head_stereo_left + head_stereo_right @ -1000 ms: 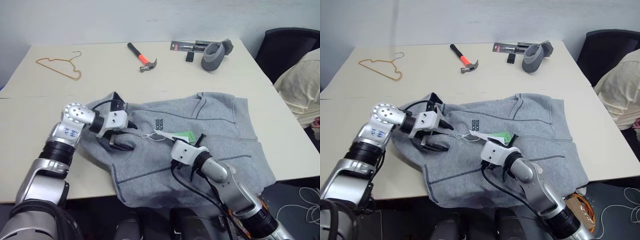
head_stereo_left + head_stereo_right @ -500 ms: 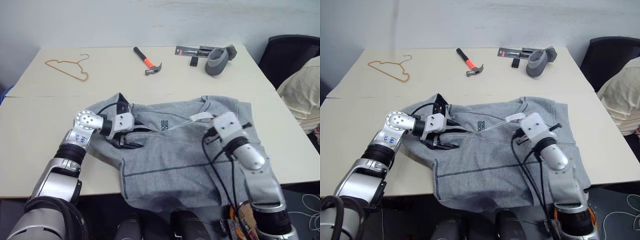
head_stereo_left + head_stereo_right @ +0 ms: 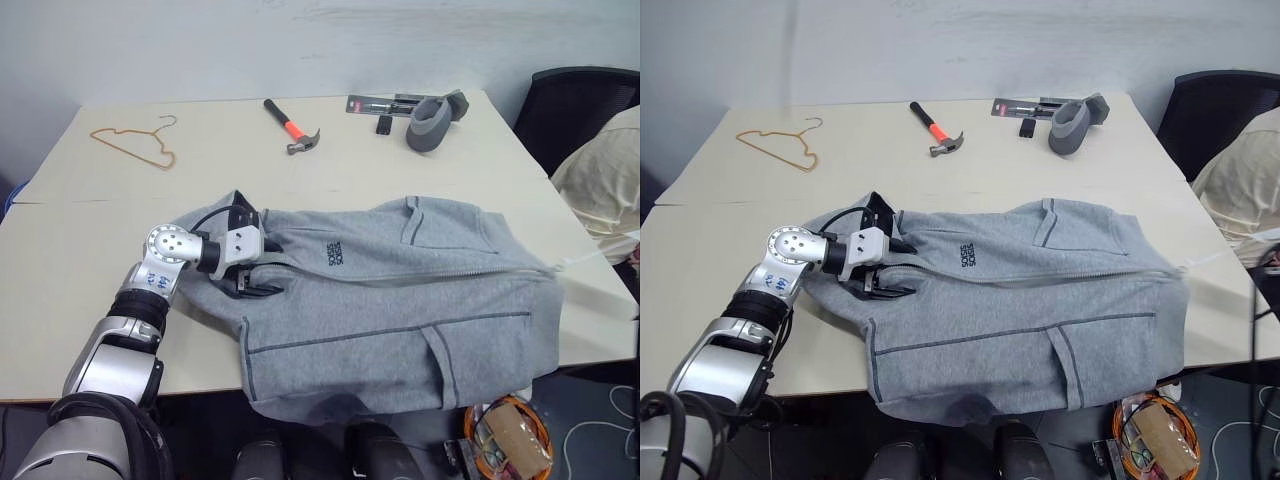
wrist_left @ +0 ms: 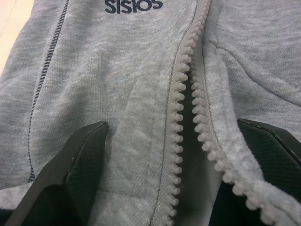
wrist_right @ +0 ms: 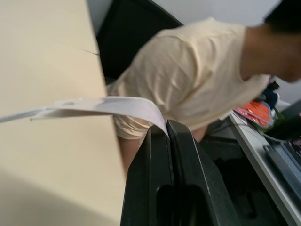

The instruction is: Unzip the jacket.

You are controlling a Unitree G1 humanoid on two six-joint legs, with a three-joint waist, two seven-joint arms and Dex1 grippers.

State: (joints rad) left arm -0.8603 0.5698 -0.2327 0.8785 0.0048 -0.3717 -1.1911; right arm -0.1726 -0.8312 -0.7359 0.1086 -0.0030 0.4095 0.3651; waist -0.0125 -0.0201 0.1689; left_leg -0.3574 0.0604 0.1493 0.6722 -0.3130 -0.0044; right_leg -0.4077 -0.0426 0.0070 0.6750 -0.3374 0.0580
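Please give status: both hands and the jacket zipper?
Left hand open, straddling zipper teeth at collar. Right hand shut on white tag. Jacket zipper parted. Nothing blocking.

Left arm reaches forward across jacket point(image 3: 400, 290) near collar end, wrist bent inward; left gripper point(image 3: 262, 273) rests on fabric, black fingers point(image 4: 70, 179) spread wide, one each side of parted zipper teeth; right gripper point(image 5: 168, 134) pressed closed, fingers together, pinching end of white strip point(image 5: 103, 106) pulled taut.
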